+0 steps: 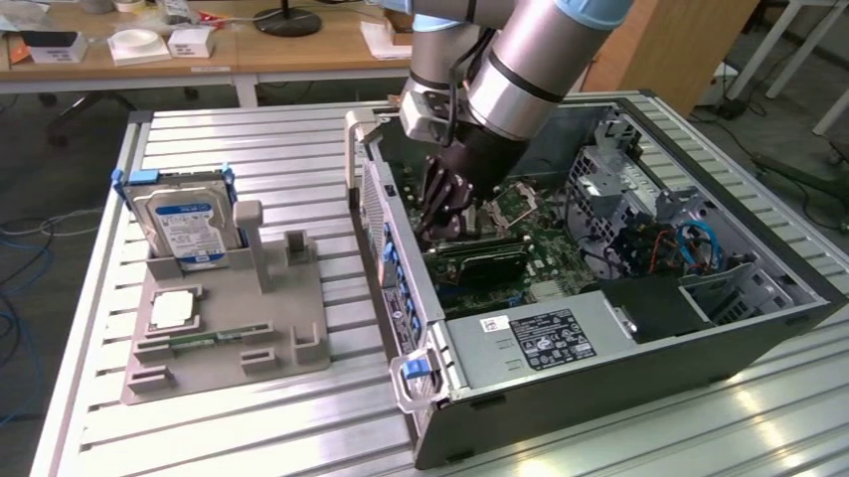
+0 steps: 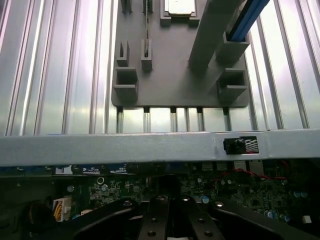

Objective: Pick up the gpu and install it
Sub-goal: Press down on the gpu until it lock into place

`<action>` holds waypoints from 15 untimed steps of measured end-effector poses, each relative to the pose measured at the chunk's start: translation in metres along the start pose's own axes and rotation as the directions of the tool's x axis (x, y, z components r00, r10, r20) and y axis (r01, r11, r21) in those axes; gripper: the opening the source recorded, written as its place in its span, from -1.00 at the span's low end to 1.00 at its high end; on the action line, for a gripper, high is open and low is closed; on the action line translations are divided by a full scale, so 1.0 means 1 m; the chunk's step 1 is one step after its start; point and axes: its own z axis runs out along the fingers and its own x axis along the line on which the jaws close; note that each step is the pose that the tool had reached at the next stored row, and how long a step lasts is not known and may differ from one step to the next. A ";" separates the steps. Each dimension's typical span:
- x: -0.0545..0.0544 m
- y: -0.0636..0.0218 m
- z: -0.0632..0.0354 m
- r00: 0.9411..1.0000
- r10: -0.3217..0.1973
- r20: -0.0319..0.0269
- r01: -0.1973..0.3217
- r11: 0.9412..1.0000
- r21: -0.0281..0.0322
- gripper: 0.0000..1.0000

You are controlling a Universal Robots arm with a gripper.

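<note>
A robot arm is reaching down into an open computer case point(image 1: 637, 328) lying on a slatted metal worktop point(image 1: 265, 417). The gripper point(image 1: 442, 227) is sitting clenched, its black fingers point(image 1: 448, 199) pressing down on the gpu point(image 1: 480, 254), a dark card standing edge-down on the green motherboard point(image 1: 531, 268) inside the case. Beside the case, towards the exterior view's left, a grey holder tray point(image 1: 226, 328) is carrying a hard drive point(image 1: 186, 224).
</note>
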 end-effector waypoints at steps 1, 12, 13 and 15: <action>0.000 0.0000 0.0000 1.000 0.000 0.000 0.000 1.000 0.000 -0.80; 0.002 -0.0043 0.0001 1.000 0.000 0.000 0.000 1.000 -0.003 -0.80; 0.002 -0.0074 -0.0008 1.000 0.000 0.000 0.000 1.000 -0.004 -0.80; 0.002 -0.0121 -0.0024 1.000 0.000 0.000 0.000 1.000 -0.009 -0.80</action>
